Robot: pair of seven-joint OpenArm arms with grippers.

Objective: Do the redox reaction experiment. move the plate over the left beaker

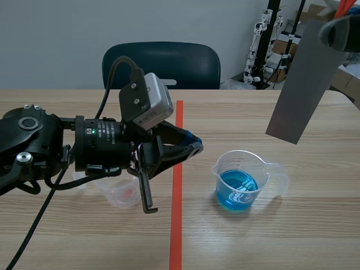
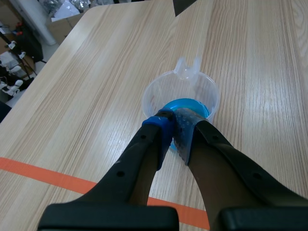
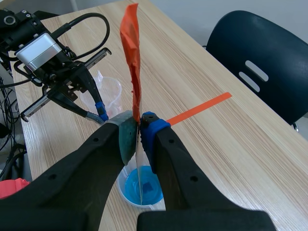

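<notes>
Hanging in the upper right of the scene view, the grey plate (image 1: 301,84) is held high above the worktop (image 1: 281,242), slightly tilted, with its lower edge in the air. The right gripper (image 1: 340,31) pinches it at its top end. In the right wrist view the plate (image 3: 133,57) is seen edge-on, orange-coloured on its upper part, pressed between the two pads of the gripper (image 3: 139,122), and its lower part lines up with the beaker with blue liquid (image 3: 142,187) under it.

The left beaker (image 1: 121,194) stands at the lower left of the scene view, well apart from the plate. It is clear, with a little reddish colour at the bottom, and the left arm partly covers it. The left gripper (image 1: 191,147) sits over the orange-red tape line (image 1: 177,185), near the middle of the frame. Its fingers are pressed together and hold nothing.

The beaker with blue liquid (image 1: 242,180) stands right of the tape line. A dark blue chair (image 1: 163,64) stands behind the worktop.
</notes>
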